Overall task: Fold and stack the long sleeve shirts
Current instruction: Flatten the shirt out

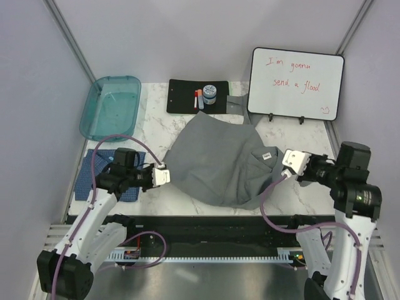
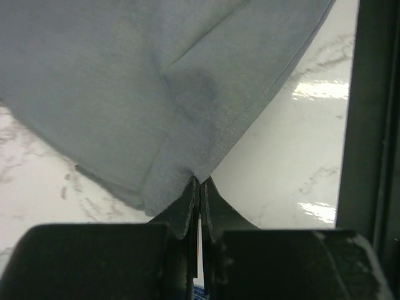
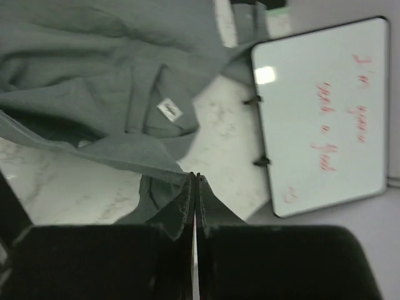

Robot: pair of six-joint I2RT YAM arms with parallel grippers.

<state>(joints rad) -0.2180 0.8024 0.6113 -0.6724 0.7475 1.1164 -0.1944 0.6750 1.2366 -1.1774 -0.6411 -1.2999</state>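
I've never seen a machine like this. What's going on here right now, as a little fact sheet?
grey shirt: spread loosely in the middle of the table, not folded yet
left tool: shut, pinching the grey shirt's left edge
right tool: shut, pinching cloth near the collar
blue shirt: folded, at the near left
tray: teal, back left
whiteboard: back right, red handwriting
clipboard: black, back centre, small items on it

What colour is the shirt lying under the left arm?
The shirt is blue with a fine dot or check pattern, seen best in the top external view.
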